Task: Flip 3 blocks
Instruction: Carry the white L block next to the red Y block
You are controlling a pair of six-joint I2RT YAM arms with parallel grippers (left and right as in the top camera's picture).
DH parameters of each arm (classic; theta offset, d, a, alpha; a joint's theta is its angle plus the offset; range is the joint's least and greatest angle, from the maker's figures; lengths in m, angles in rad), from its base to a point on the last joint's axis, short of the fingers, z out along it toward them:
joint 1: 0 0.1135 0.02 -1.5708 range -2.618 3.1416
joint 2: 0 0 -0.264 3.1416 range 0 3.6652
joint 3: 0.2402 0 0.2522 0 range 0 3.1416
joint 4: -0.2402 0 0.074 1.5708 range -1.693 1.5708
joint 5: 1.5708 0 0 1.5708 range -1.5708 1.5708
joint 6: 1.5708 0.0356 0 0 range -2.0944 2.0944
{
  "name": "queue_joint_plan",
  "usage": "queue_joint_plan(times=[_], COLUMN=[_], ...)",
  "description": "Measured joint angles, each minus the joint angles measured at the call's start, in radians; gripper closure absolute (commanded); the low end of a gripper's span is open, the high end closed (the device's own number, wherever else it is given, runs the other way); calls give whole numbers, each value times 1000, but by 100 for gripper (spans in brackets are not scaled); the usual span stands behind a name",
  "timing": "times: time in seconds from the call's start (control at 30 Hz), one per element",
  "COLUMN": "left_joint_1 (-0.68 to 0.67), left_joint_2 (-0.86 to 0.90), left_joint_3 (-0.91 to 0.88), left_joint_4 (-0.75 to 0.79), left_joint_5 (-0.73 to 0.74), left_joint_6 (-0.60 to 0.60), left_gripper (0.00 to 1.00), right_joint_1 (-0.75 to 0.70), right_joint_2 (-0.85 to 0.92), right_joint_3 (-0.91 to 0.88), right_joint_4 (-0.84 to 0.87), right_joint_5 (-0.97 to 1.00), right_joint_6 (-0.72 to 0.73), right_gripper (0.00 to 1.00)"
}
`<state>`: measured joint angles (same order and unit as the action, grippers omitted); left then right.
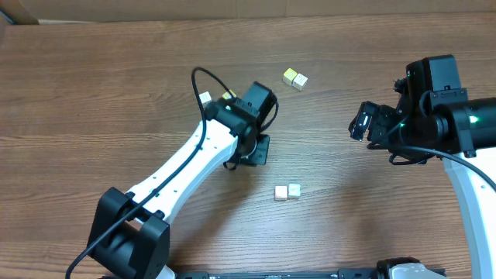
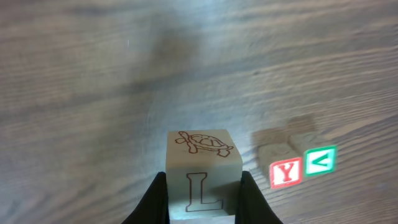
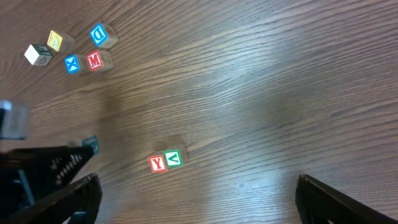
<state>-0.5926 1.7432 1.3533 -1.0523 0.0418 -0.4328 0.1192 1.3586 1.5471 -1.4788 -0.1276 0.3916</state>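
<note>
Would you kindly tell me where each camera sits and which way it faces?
Overhead: above, facing down at the brown wooden table; left arm and right arm show.
Left wrist: on that arm, looking along the left gripper, shut on a pale wooden L cube.
Right wrist: on its arm, facing the table; open right gripper at the bottom corners.
Shared: both wrist views show the red Y wooden cube beside the green V cube.

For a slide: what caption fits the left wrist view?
Left pincer grips a turtle-and-L block; red Y block and green V block sit together on the table.
</note>
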Motion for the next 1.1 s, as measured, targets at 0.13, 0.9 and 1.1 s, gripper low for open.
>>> queue_joint_plan(times=[0.13, 0.9, 1.1], left_joint_1=[-6, -186, -200], left_joint_2=[0, 0, 0], left_joint_3=[-80, -291, -291], left_joint_4=[32, 254, 276], left_joint_5=[-2, -2, -1], left_joint_6=[-32, -220, -236], left_gripper=[90, 91, 89], right_joint_1=[0, 0, 0], right_joint_2=[0, 0, 0], right_joint_3=[0, 0, 0], right_joint_4=[1, -17, -17], right_joint_5=[0, -3, -3], right_joint_6=[0, -2, -9], right_gripper=[0, 0, 0])
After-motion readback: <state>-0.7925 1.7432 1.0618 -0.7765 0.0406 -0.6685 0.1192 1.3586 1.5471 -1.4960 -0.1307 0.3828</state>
